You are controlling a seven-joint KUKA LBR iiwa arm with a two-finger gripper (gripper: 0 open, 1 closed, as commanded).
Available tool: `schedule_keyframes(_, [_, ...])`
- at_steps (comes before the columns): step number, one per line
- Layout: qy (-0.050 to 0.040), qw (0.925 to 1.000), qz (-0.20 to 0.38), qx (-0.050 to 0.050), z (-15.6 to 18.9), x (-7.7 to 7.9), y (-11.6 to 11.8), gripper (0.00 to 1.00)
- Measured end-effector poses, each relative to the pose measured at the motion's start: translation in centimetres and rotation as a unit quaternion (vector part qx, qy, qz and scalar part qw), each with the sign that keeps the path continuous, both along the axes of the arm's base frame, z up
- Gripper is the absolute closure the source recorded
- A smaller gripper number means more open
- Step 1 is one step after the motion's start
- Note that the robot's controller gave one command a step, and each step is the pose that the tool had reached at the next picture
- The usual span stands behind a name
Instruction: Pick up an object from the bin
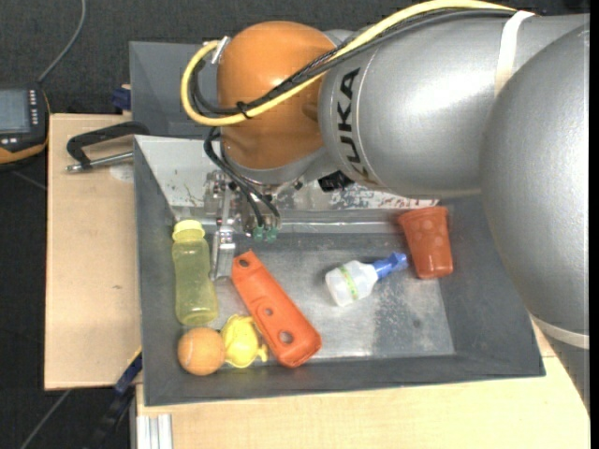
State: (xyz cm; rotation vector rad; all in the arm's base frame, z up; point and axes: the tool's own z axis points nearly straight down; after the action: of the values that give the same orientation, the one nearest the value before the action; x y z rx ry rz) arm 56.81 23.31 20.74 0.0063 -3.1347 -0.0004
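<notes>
Grey metal bin [412, 330] lies beneath my arm, which reaches in from three o'clock with the wrist turned down. My gripper [225, 246] hangs low between a yellow-green translucent plastic bottle [192, 283] at nine o'clock and a long orange plastic handle [274, 311] at five o'clock. Whether it is open or closed I cannot tell.

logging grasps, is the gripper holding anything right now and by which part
Nothing visibly held; the gripper sits between the yellow bottle and the long orange piece.
</notes>
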Motion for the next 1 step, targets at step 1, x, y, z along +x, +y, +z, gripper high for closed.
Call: schedule_keyframes(1, [-0.0042,1.0000,-0.002,0.001,0.53,0.21,-0.14,0.00])
